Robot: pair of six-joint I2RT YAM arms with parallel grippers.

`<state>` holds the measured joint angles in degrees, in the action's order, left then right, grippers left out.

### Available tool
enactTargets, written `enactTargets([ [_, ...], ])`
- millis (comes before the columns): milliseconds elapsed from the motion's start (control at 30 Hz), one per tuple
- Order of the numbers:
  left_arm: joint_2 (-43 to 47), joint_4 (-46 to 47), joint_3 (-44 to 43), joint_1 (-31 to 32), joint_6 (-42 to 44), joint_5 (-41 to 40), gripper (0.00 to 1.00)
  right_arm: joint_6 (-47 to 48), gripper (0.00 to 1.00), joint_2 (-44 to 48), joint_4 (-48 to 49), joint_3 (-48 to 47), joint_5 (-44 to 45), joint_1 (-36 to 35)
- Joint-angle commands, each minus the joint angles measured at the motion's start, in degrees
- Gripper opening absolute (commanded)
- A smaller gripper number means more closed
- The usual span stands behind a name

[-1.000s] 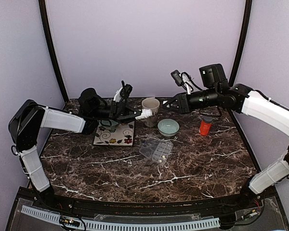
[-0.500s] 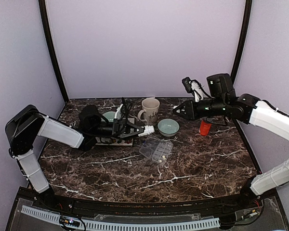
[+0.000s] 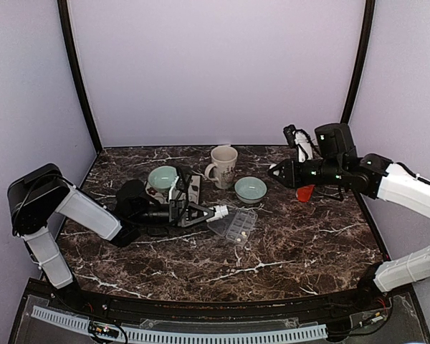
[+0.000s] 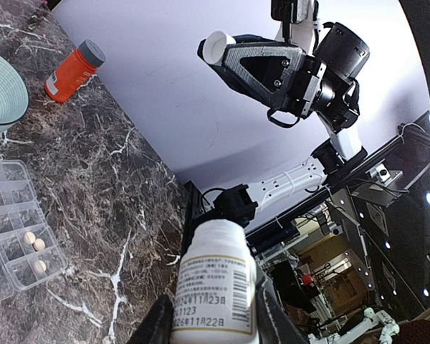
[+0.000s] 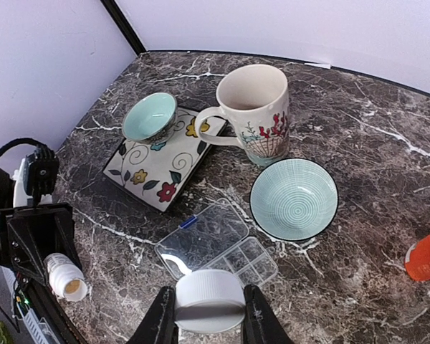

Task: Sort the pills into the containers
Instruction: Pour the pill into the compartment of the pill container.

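The left gripper pinches a white bottle, its mouth near the pill box; three pills lie in its compartments; the right gripper, well apart, clamps a white cap.

Clear glossy plastic pill box, polished marble-look table — glazed mug

Dark marble-patterned table within pale lilac walls, black corner poles

left arm: white shells, black joints
right arm: white shells, black wrist
right claw: grey-black triangular side plate
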<state>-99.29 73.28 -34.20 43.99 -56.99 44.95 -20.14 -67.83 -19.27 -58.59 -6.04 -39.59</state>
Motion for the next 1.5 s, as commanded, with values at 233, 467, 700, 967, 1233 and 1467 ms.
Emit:
enactTargets([
  [233, -2.90, 11.31, 4.11, 4.74, 1.98, -11.10, 0.00, -2.51, 0.01, 4.46, 2.57, 4.76, 6.55, 0.22],
  [467, -8.79, 18.33, 5.23, 6.85, 1.08, -15.97, 0.00, -3.23, 0.01, 6.45, 2.00, 7.41, 7.19, 0.30],
  [700, -13.46, 21.67, 4.06, 7.76, 1.05, -18.82, 0.00, -3.77, 0.01, 7.99, 2.55, 10.02, 6.77, 0.31],
  [967, -16.95, 22.63, 3.89, 8.37, 1.26, -21.71, 0.00, -3.68, 0.01, 8.60, 3.33, 11.69, 6.37, 0.39],
  [1233, -17.60, 21.03, 3.27, 9.01, 1.37, -24.54, 0.00, -3.93, 0.01, 8.92, 3.97, 12.66, 5.58, 0.66],
  [1467, -17.77, 19.86, 3.35, 9.61, 1.54, -25.92, 0.00, -4.04, 0.01, 9.25, 3.89, 12.80, 5.10, 0.83],
])
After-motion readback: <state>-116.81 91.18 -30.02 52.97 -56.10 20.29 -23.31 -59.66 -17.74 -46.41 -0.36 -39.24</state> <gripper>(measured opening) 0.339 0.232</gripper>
